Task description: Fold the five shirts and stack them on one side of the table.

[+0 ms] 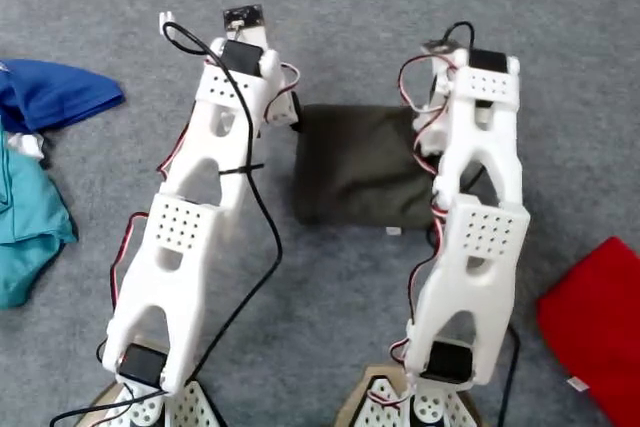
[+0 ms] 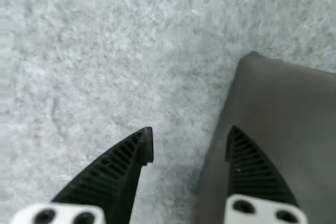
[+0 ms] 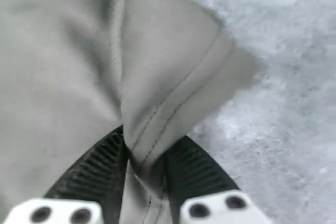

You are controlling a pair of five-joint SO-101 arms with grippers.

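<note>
Stitched hem (image 3: 176, 106) of dark shirt (image 3: 58, 72) tight between right fingers (image 3: 97, 169); left fingers (image 2: 113, 174) apart.

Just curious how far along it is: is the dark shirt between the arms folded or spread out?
Folded: the dark shirt lies as a compact rectangle, with the right gripper pinching a doubled edge.

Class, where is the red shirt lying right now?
In the high view, the red shirt lies at the table's right edge, beside the right arm's base and apart from the dark shirt between the two arms.
</note>
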